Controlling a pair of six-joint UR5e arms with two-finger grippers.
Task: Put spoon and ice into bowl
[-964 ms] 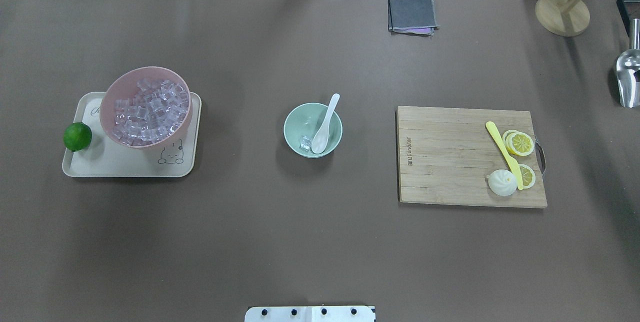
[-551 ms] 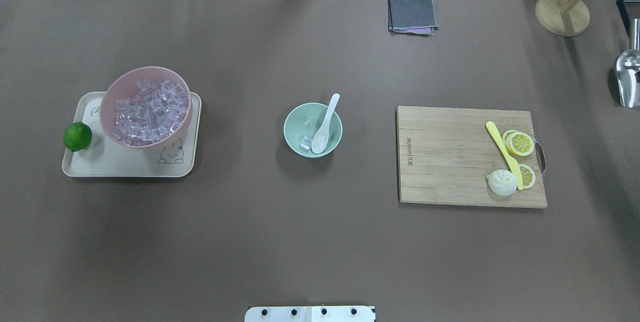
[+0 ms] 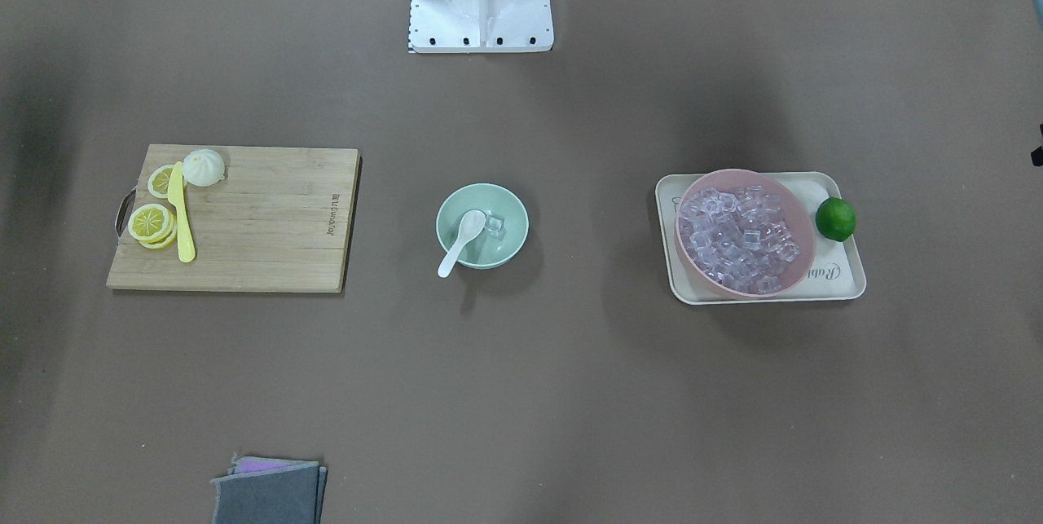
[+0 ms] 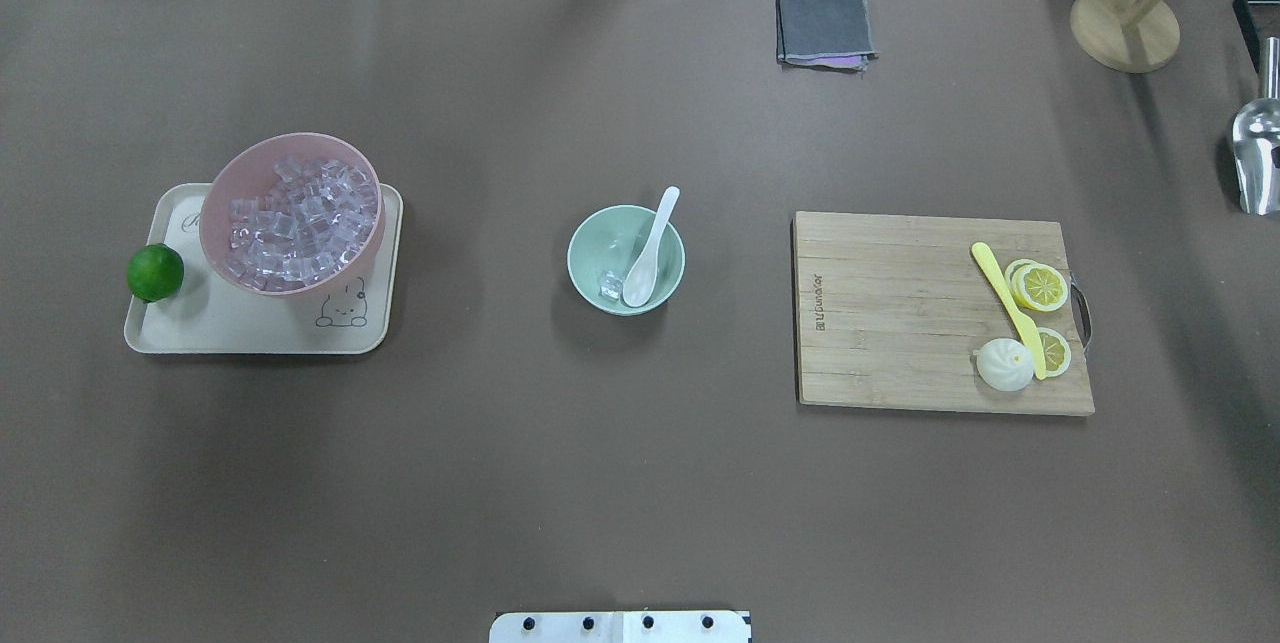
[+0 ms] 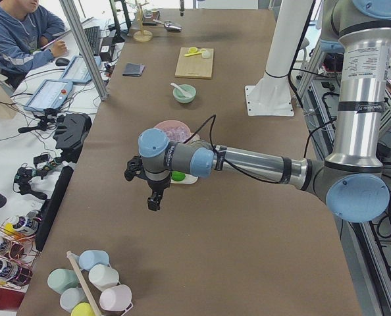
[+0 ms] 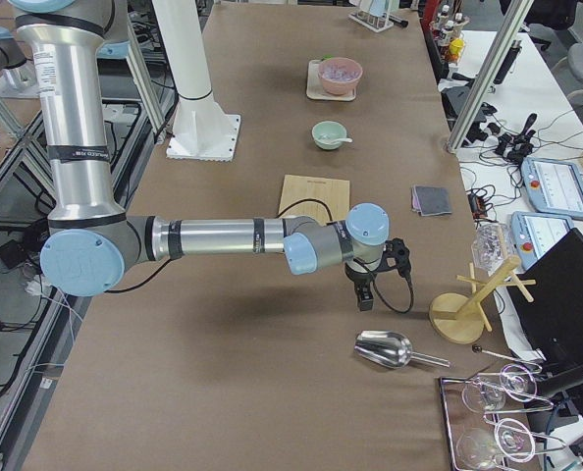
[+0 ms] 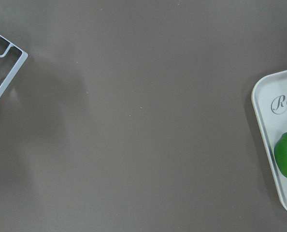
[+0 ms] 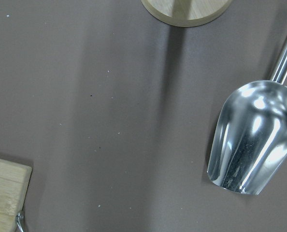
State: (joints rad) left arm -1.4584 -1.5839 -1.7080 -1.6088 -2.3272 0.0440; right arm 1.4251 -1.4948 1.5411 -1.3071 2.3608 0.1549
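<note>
The mint-green bowl (image 4: 592, 235) stands at the table's middle, also in the front-facing view (image 3: 507, 244). The white spoon (image 4: 650, 248) lies in it, scoop down inside and handle resting over the far rim. One clear ice cube (image 4: 611, 284) lies in the bowl beside the scoop. My left gripper (image 5: 155, 197) shows only in the exterior left view, hanging above the table off the tray's outer end. My right gripper (image 6: 363, 294) shows only in the exterior right view, near the metal scoop. I cannot tell whether either is open or shut.
A pink bowl (image 4: 212, 223) full of ice cubes and a lime (image 4: 155, 272) sit on a beige tray (image 4: 250, 333) at left. A cutting board (image 4: 890, 313) with a yellow knife (image 4: 1005, 303) and lemon slices lies right. A grey cloth (image 4: 825, 27), wooden stand (image 4: 1124, 27) and metal scoop (image 4: 1257, 148) are at the far right.
</note>
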